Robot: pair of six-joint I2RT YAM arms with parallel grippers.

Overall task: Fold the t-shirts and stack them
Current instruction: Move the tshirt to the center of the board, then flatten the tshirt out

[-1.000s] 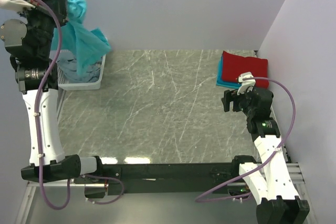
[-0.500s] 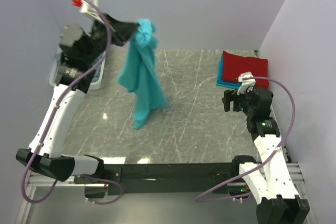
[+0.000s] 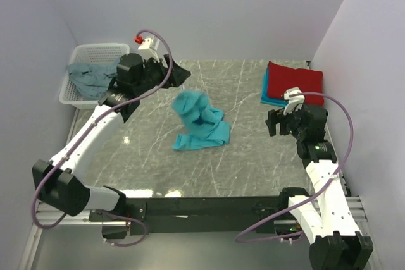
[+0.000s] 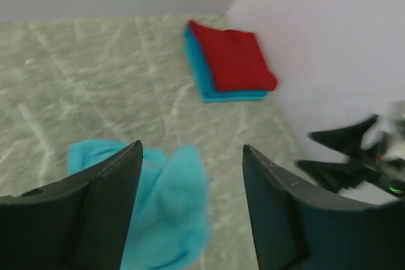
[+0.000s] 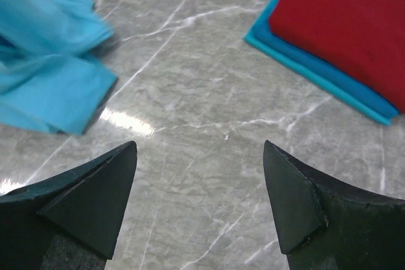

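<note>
**Crumpled turquoise shirt must be spread flat before folding**

The bright turquoise t-shirt lies in a crumpled heap near the middle of the tabletop. The left gripper hovers just beyond it, toward 11 o'clock, with its fingers apart and holding nothing. The right gripper is at 3 o'clock, well apart from the shirt, and its fingers are also spread and empty. At 2 o'clock the red t-shirt rests folded on a turquoise-blue one. At 10 o'clock the grey-blue t-shirt is in the white basket.

The step in hand, I judge, is to flatten the heap. This probably needs both arms. Each should pinch one single layer at an outer corner, then both pull apart low over the tabletop. Grasping the bunched middle would likely lift several layers together.
</note>
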